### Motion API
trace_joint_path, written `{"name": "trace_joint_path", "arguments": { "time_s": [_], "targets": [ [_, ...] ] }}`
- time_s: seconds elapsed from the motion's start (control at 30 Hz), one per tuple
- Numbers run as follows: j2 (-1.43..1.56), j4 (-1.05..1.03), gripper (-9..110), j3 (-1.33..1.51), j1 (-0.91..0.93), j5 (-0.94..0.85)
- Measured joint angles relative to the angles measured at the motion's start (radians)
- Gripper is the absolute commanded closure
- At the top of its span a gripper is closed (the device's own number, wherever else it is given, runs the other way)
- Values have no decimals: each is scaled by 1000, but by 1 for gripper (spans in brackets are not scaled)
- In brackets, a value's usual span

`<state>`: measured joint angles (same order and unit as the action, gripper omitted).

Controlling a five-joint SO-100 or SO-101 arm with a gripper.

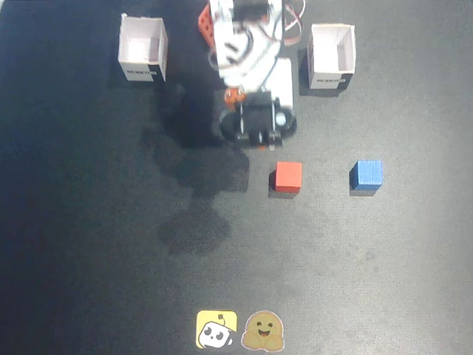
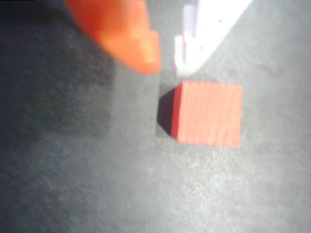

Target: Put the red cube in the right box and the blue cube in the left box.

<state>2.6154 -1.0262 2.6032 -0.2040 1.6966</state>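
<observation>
From the fixed view my gripper point(image 1: 255, 139) hangs just above-left of the red cube point(image 1: 288, 177), close but not touching; the cube sits down and to the right of the tips. The wrist view confirms it: orange finger point(image 2: 127, 36) and white finger point(image 2: 201, 36) come in from the top edge with a small gap between them, nothing held, and the red cube point(image 2: 208, 114) lies just below the white tip, off to the right of the gap. I judge the next move needs a short shift that way, plus more opening (the gap looks narrower than the cube). The cube is square, no long axis; faces look roughly lined up with the frame.

The blue cube point(image 1: 366, 175) sits well to the right of the red, on the mat point(image 1: 89, 244). Pink-walled right box point(image 1: 143, 50) is top left in the fixed view, left box point(image 1: 331, 58) top right. Both carry black label strips; the text is too small to read. Two cartoon stickers point(image 1: 236, 330) at the bottom edge, no writing.
</observation>
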Motion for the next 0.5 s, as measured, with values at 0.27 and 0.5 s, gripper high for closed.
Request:
{"name": "trace_joint_path", "arguments": {
  "time_s": [0.27, 0.5],
  "targets": [
    [-311, 32, 94, -175, -52, 34],
    [-465, 112, 90, -204, -89, 75]
  ]
}}
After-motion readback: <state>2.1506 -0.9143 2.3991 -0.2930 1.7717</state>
